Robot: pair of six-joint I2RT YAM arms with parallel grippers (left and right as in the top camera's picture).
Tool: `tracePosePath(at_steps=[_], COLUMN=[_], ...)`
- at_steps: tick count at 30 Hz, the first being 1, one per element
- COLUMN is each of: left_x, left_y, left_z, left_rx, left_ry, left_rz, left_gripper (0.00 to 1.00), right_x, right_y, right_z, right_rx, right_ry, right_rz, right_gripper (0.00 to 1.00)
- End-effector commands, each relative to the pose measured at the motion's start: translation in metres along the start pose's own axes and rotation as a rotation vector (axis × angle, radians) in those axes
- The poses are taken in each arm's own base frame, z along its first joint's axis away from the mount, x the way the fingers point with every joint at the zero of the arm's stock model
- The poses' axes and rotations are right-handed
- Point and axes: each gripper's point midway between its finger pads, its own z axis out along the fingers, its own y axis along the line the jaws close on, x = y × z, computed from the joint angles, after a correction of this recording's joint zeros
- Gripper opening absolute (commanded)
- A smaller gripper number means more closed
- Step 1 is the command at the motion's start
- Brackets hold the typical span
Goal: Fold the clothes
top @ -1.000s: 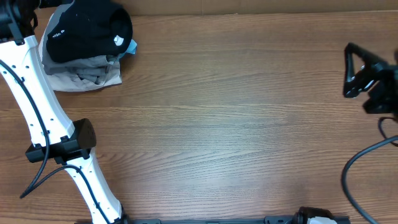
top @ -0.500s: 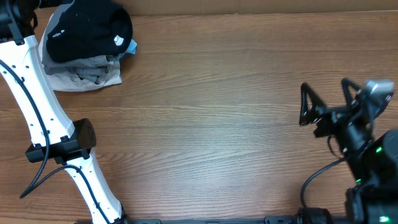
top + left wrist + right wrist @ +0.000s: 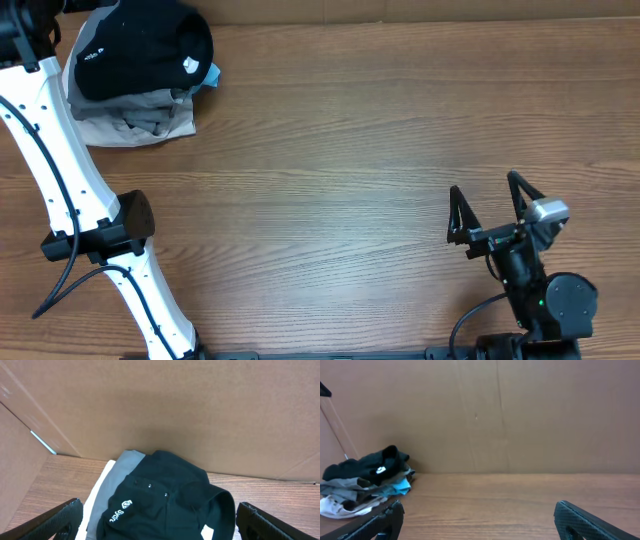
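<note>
Your black clothes [image 3: 140, 45] are lying bunched on top of the stack of folded garments [image 3: 135, 122], touching it and covering most of it, with a small white logo [image 3: 119, 510] facing up. In the left wrist view a grey layer of that stack is peeking out beside the black fabric. In the right wrist view a light-blue piece [image 3: 400, 487] and a white one are sticking out from under it. The stack is sitting on the wooden table [image 3: 350, 140], just in front of the cardboard wall [image 3: 175, 410]. Your left gripper [image 3: 159, 506] is hanging high above the table, well clear of the stack but aiming at it, with its fingers spread wide to either side of the black fabric and pinching nothing. It is not touching the cloth. Your right gripper [image 3: 485, 190] is hanging well apart from the stack, far across the table toward the near edge. Its fingers are likewise spread wide and holding nothing, and it is facing the wall with the stack off to its left.
</note>
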Motion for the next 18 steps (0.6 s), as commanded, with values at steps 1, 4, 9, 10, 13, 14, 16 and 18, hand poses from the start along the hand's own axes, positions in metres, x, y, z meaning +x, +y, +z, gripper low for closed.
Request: tracePosePath(at_steps=[1, 4, 9, 10, 13, 14, 16, 18], left_x=[0.002, 0.002, 0.002, 0.002, 0.002, 0.002, 0.002, 0.002], left_y=[-0.002, -0.002, -0.002, -0.002, -0.002, -0.002, -0.002, -0.002], left_z=[0.004, 0.004, 0.004, 0.004, 0.004, 0.004, 0.004, 0.004], left_rx=[0.004, 0.004, 0.004, 0.004, 0.004, 0.004, 0.004, 0.004], left_ry=[0.007, 0.007, 0.007, 0.007, 0.007, 0.007, 0.007, 0.007], left_rz=[-0.008, -0.008, -0.008, -0.008, -0.008, -0.008, -0.008, -0.008], left_gripper=[1.00, 1.00, 1.00, 1.00, 1.00, 1.00, 1.00, 1.00], right_x=[0.009, 0.017, 0.027, 0.027, 0.024, 0.022, 0.020, 0.018], right_y=[-0.009, -0.014, -0.019, -0.018, -0.017, -0.017, -0.016, -0.015], right_z=[-0.003, -0.005, -0.009, -0.010, -0.013, -0.014, -0.016, -0.017], right_rx=[0.051, 0.073, 0.088, 0.085, 0.076, 0.072, 0.066, 0.062], right_ry=[-0.022, -0.024, -0.046, -0.061, -0.116, -0.137, -0.168, -0.190], right_rz=[-0.001, -0.001, -0.004, -0.006, -0.015, -0.018, -0.023, -0.026], right_gripper=[1.00, 1.00, 1.00, 1.00, 1.00, 1.00, 1.00, 1.00])
